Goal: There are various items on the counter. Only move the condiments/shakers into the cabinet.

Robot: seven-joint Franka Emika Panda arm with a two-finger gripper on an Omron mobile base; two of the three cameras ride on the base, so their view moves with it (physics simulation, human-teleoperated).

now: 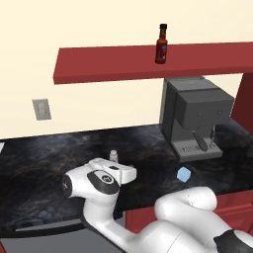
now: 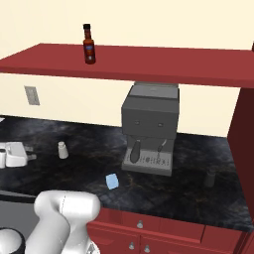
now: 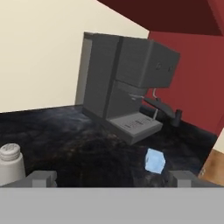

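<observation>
The slim red sauce bottle (image 1: pixel 161 44) (image 2: pixel 89 44) stands upright on the flat top of the long dark red cabinet (image 1: pixel 123 63) (image 2: pixel 149 64). On the black counter (image 1: pixel 44 163) the whitish-grey shaker (image 2: pixel 63 150) (image 3: pixel 9 164) (image 1: pixel 113 156) stands just beside my hand. The black shaker (image 2: pixel 210 178) (image 3: pixel 176 117) stands right of the coffee machine. The light-blue block (image 1: pixel 184 174) (image 2: pixel 112 181) (image 3: pixel 155 160) lies in front of that machine. My gripper (image 2: pixel 31 155) (image 3: pixel 113 179) hovers low over the counter, open, with nothing between its fingers; in the hand view the whitish shaker is outside the left fingertip.
A big grey coffee machine (image 1: pixel 197 116) (image 2: pixel 149 129) (image 3: pixel 127 83) stands at the back of the counter under the cabinet. A tall red side panel (image 2: pixel 245 149) closes the right end. Red lower cupboards (image 2: pixel 149 233) run below the front edge. A wall outlet (image 1: pixel 41 109) is at left.
</observation>
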